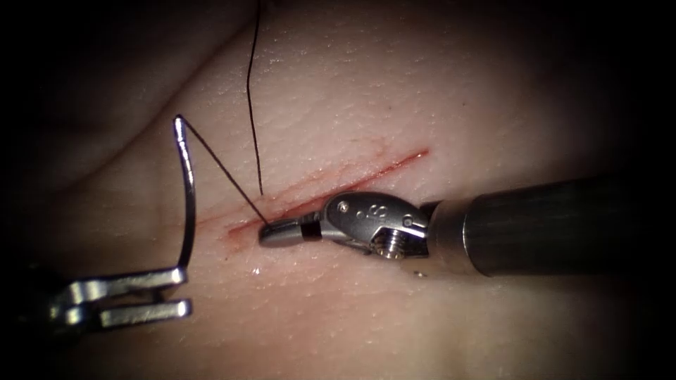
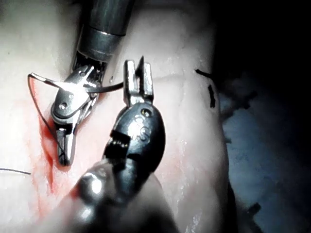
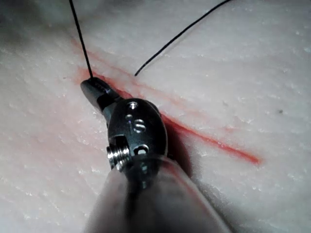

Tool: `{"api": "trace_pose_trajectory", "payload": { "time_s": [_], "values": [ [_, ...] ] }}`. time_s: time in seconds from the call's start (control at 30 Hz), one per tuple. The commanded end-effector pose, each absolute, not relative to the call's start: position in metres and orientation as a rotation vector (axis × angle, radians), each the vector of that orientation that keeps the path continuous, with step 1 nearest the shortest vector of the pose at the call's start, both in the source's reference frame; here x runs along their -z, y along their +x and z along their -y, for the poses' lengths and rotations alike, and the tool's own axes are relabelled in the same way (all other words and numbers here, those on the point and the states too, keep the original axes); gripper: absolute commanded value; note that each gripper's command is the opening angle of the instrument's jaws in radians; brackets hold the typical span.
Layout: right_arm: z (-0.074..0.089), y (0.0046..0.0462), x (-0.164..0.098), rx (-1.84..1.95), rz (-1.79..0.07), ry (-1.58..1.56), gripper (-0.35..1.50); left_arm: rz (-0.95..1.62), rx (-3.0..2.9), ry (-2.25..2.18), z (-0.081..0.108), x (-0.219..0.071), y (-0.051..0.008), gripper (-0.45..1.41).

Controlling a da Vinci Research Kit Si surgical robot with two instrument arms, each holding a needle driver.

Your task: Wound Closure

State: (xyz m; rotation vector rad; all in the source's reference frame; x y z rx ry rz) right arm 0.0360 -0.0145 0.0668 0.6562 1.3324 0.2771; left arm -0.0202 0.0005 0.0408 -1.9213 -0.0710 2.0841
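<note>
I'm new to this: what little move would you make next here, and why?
Probably draw the left gripper farther left of the cut. It holds the needle near its point, free of the tissue, and the thread runs straight from the needle's tail to the cut at the shut right gripper, so pulling should bring more through.

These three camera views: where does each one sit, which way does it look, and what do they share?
Endoscope view: above and in front of the cut; left tool holds the needle by its end, clear of the tissue; right tool is shut on the thread.
Left wrist view: rides the left arm, looking along its own tool toward the right tool.
Right wrist view: rides the right arm, looking at its own tool.
Shared: all show the right tool at the cut.
</note>
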Motion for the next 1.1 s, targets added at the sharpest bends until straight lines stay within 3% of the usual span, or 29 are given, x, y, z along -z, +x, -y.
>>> {"api": "trace_pose_trajectory", "payload": {
  "time_s": [0.03, 0.6, 1.07, 1.1],
  "values": [
    [0.015, 0.0364, -0.067, -0.275, -1.334, 0.663, -0.35, 0.074, -2.085, -1.919, 0.0, -0.042, -0.0207, -0.45],
    [0.02, 0.0334, -0.059, -0.299, -1.331, 0.677, -0.35, 0.021, -2.123, -1.835, 0.003, -0.048, -0.0193, -0.45],
    [0.024, 0.0363, -0.051, -0.242, -1.365, 0.638, -0.35, 0.025, -2.133, -1.829, 0.006, -0.046, -0.0172, -0.45],
    [0.023, 0.0365, -0.051, -0.235, -1.369, 0.627, -0.18, 0.027, -2.133, -1.83, 0.006, -0.046, -0.017, -0.45]
  ]
}}
